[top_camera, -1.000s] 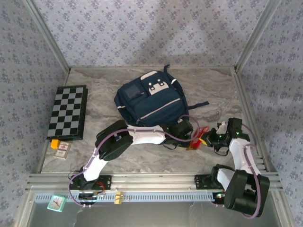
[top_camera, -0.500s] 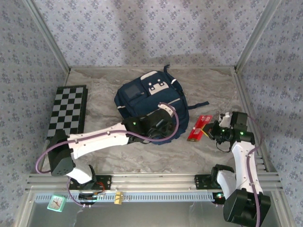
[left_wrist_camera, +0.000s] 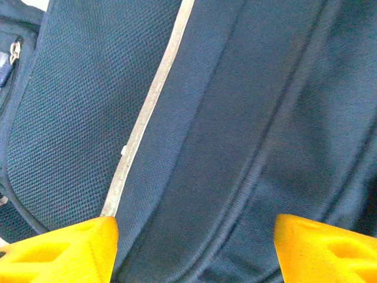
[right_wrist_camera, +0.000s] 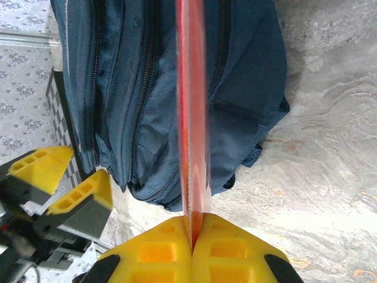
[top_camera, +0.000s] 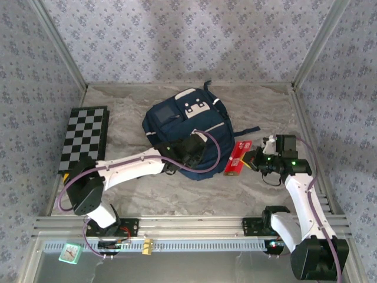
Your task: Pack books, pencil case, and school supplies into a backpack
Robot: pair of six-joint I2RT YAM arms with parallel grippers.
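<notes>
The backpack (top_camera: pixel 177 127) lies flat with the left gripper (top_camera: pixel 191 148) over its near edge, yellow fingers (left_wrist_camera: pixel 65 250) spread apart and gripping nothing. Just right of the backpack, the right gripper (top_camera: pixel 251 159) is clenched on the red packet (top_camera: pixel 237 158), held edge-on.

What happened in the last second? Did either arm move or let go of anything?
The left gripper swung away from the red packet to the backpack's near side, jaws opening. The right gripper, shut on the packet, carried it leftward toward the backpack. The backpack and checkered board stayed put.
</notes>
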